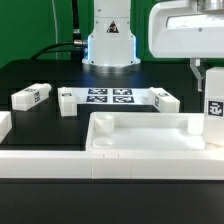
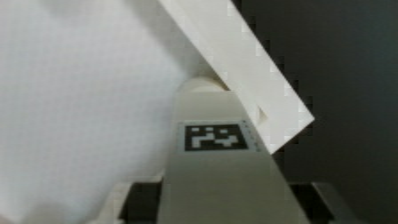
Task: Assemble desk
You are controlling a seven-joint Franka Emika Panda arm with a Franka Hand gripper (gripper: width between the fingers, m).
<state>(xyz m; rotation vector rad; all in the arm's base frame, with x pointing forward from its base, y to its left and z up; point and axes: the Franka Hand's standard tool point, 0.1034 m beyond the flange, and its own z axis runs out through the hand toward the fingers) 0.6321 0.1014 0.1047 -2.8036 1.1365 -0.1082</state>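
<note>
The white rimmed desk top (image 1: 140,140) lies at the front of the table. My gripper (image 1: 209,78) hangs at the exterior view's right, shut on a white square leg (image 1: 214,118) with a tag, held upright over the top's right corner. In the wrist view the gripper (image 2: 217,204) clamps the tagged leg (image 2: 217,150) between dark fingers (image 2: 146,202). The leg's far end meets the top's rim (image 2: 240,60) at the corner. Whether it sits in a socket is hidden. Loose legs lie at the left (image 1: 32,96) and behind the top (image 1: 165,100).
The marker board (image 1: 110,97) lies in the middle in front of the robot base (image 1: 110,45). Another white leg (image 1: 67,101) lies at the board's left end. A long white rail (image 1: 50,162) runs along the front, with a white block (image 1: 4,126) at the left edge.
</note>
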